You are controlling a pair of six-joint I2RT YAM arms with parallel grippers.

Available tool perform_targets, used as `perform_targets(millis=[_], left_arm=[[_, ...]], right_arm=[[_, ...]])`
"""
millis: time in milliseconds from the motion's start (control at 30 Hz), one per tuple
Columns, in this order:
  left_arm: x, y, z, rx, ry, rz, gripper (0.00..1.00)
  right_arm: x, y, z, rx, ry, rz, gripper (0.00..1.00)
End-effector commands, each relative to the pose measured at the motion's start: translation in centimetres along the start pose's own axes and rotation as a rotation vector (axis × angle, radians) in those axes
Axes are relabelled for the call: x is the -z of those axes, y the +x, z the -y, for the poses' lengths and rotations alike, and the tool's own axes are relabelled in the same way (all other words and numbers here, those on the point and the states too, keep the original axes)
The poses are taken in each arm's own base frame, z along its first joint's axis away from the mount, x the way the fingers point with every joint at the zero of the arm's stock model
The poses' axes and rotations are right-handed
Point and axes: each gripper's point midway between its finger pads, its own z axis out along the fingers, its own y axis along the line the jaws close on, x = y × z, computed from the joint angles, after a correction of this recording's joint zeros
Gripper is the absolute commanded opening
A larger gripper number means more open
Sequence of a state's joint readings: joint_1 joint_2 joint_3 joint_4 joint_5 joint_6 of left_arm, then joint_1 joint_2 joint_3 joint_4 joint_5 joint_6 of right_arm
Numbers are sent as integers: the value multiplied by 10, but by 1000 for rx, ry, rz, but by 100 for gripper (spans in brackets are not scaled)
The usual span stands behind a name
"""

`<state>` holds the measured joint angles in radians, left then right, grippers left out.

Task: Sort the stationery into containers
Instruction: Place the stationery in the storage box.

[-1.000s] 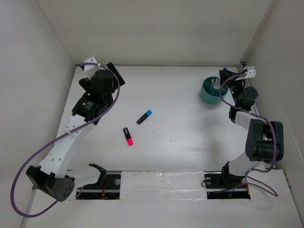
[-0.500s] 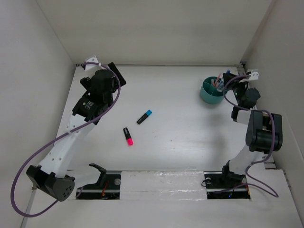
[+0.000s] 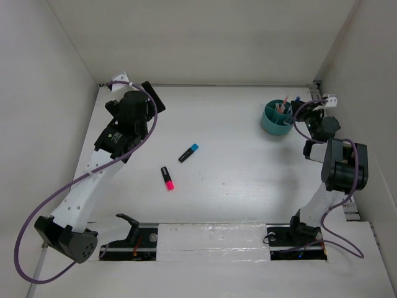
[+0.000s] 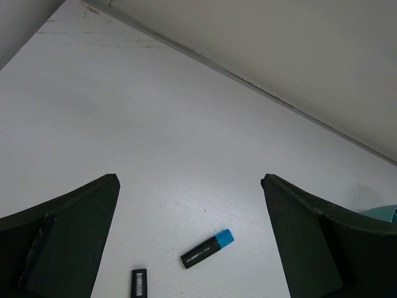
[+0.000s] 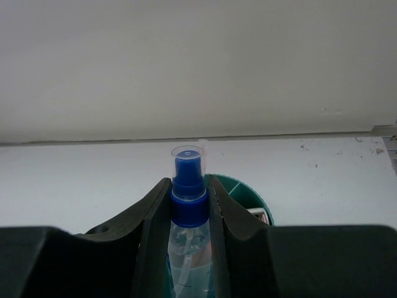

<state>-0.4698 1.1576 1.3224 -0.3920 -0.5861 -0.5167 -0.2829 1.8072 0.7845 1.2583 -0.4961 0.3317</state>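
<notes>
While just beside organiser [image 3: 271, 126], bottle [image 5: 188, 200] in right pincer [image 5: 188, 185].

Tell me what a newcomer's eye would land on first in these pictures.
The right gripper is clamped on a clear spray bottle with a blue cap, close by the teal organiser at the far right of the table. Two black markers lie loose mid-table, apart from each other: the blue-capped marker and, nearer the arm bases, the pink-capped marker. The left gripper is wide open and empty at the far left.
</notes>
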Motion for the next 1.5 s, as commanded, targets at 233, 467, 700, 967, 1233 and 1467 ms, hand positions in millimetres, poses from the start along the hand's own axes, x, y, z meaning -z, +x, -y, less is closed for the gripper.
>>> perform_targets(millis=[233, 467, 700, 967, 1233, 1467], left_arm=[[2, -8, 6, 10, 33, 26, 100], [1, -4, 5, 5, 29, 20, 100], [1, -4, 5, 5, 29, 20, 100], [-2, -2, 5, -1, 25, 14, 100], [-6, 4, 6, -11, 17, 1, 100], [-16, 10, -15, -30, -143, -13, 100]], right_arm=[[-1, -51, -12, 88, -92, 192, 2], [3, -47, -12, 77, -105, 186, 29], [5, -47, -14, 57, -106, 184, 63], [10, -80, -29, 51, -114, 230, 100], [-31, -110, -75, 44, 30, 99, 100], [-32, -97, -150, 135, 410, -181, 100]])
